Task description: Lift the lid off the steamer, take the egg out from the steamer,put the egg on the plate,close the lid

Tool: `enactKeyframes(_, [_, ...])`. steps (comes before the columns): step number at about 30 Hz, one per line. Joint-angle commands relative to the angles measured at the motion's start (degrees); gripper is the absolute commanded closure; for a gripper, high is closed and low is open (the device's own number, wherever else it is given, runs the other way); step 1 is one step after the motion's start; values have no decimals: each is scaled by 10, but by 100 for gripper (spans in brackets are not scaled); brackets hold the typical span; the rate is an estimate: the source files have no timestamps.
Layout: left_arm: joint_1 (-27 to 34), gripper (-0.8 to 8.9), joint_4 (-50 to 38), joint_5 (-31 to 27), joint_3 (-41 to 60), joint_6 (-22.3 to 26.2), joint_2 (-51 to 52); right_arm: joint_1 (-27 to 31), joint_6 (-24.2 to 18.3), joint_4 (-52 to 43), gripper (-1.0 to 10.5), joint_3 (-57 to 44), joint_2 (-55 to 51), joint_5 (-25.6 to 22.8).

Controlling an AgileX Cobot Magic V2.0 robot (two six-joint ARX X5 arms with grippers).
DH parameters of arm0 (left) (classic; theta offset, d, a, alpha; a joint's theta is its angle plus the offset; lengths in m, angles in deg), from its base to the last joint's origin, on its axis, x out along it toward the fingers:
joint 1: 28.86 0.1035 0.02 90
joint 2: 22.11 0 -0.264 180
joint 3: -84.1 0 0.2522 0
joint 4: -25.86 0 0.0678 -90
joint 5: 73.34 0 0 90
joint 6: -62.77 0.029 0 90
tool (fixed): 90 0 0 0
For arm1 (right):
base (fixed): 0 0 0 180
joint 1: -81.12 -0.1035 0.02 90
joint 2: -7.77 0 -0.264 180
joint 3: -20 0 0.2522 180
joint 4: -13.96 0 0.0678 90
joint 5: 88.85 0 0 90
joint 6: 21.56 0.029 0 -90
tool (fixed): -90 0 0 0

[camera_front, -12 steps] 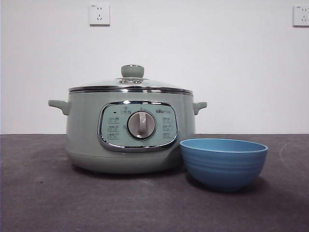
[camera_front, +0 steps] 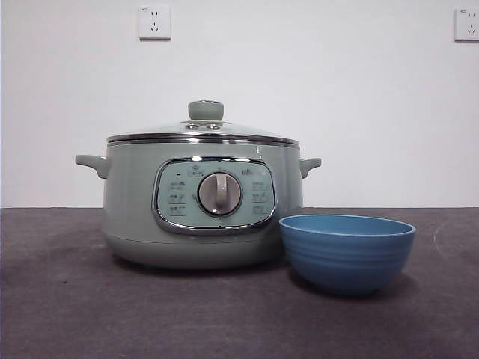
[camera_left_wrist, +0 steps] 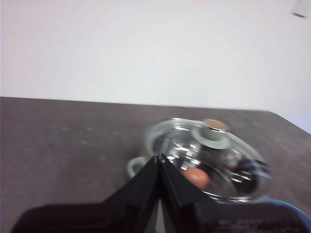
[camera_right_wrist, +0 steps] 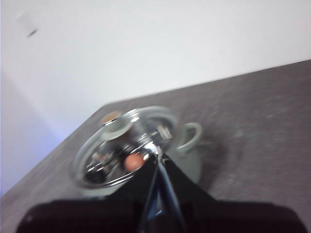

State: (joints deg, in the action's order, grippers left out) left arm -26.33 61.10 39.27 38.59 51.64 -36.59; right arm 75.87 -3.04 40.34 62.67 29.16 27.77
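The pale green steamer (camera_front: pixel 202 202) stands on the dark table with its glass lid (camera_front: pixel 203 129) on and the knob (camera_front: pixel 205 110) on top. The blue bowl that serves as the plate (camera_front: pixel 346 250) sits empty in front of it on the right, almost touching. The brown egg (camera_left_wrist: pixel 197 177) shows through the lid in the left wrist view and in the right wrist view (camera_right_wrist: pixel 133 160). My left gripper (camera_left_wrist: pixel 160 158) is shut and empty, up and off to one side of the pot. My right gripper (camera_right_wrist: pixel 156 154) is shut and empty on the other side. Neither shows in the front view.
The dark table (camera_front: pixel 67 299) runs to a white wall with two sockets (camera_front: pixel 154 22). The steamer's side handles (camera_front: pixel 91 163) stick out left and right. The table's far edge shows in the left wrist view (camera_left_wrist: pixel 286 121).
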Motion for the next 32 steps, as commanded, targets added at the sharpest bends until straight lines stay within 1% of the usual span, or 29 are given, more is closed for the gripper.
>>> enactKeyframes(1, [1,821,29,40,-45,25,-37,-1,-52,42,958,64,54,46])
enactKeyframes(8, [1,821,127,127,-146,70,-121,-1,-177,220,958,220,182,134])
enactKeyframes(11, [1,821,169,160,-176,87,-146,-2,-231,304,958,272,223,154])
enactKeyframes(14, [1,821,209,175,-197,105,-161,-6,-280,375,958,306,249,155])
enactKeyframes(16, [1,821,227,183,-203,114,-166,-9,-302,407,958,315,258,154])
enactKeyframes(17, [1,821,230,183,-203,114,-166,-9,-305,413,958,315,259,154])
enactKeyframes(22, [1,811,235,183,-203,114,-166,-9,-308,419,940,315,259,153])
enactKeyframes(23, [1,795,235,182,-203,113,-166,-9,-308,419,939,315,259,153])
enactKeyframes(24, [1,728,236,182,-203,111,-166,-9,-308,419,914,315,259,153])
enactKeyframes(25, [1,633,236,182,-203,109,-166,-9,-308,419,854,315,259,153])
enactKeyframes(27, [1,360,236,182,-203,107,-166,-9,-302,419,635,315,259,153])
enactKeyframes(28, [1,274,235,182,-203,107,-166,-9,-299,419,536,315,259,153])
enactKeyframes(29, [1,250,235,183,-204,108,-166,-9,-297,419,436,315,259,153])
enactKeyframes(30, [1,250,233,184,-204,108,-166,-9,-296,419,376,315,259,153])
enactKeyframes(32, [1,250,225,184,-204,108,-167,-9,-295,419,376,315,259,153])
